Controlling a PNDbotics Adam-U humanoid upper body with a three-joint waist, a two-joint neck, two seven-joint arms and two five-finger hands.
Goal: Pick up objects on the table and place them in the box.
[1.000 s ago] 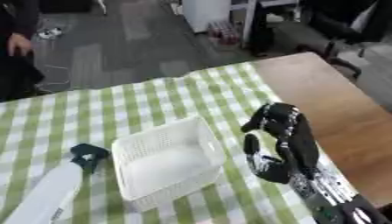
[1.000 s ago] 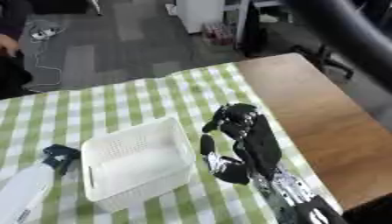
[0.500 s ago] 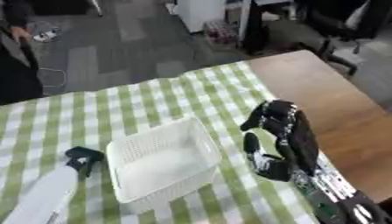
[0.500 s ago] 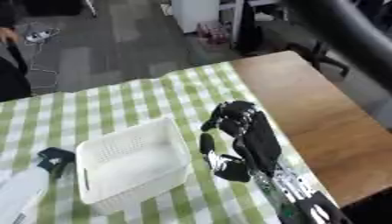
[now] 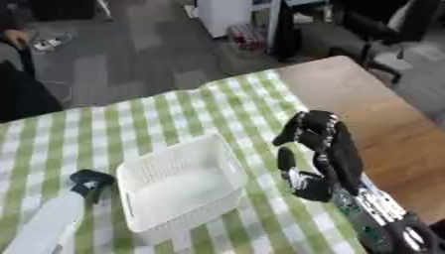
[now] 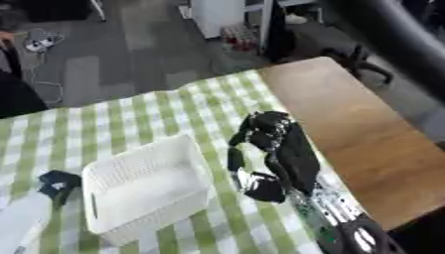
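Note:
A white plastic basket (image 5: 181, 184) stands on the green-and-white checked cloth, and nothing shows inside it. My right hand (image 5: 323, 149) is raised just right of the basket, palm towards it, fingers loosely bent and thumb apart, holding nothing. My left hand (image 5: 88, 181) is out of view. A white spray bottle with a dark head lies on the cloth, left of the basket.
The checked cloth (image 5: 165, 119) covers the left part of the table. Bare brown tabletop (image 6: 347, 114) lies to the right, its edge close behind my right hand. Beyond the far edge are grey floor, a white cabinet (image 5: 224, 15) and office chairs.
The whole picture has shifted slightly, so the camera has moved. My right hand and the basket keep the same places relative to each other.

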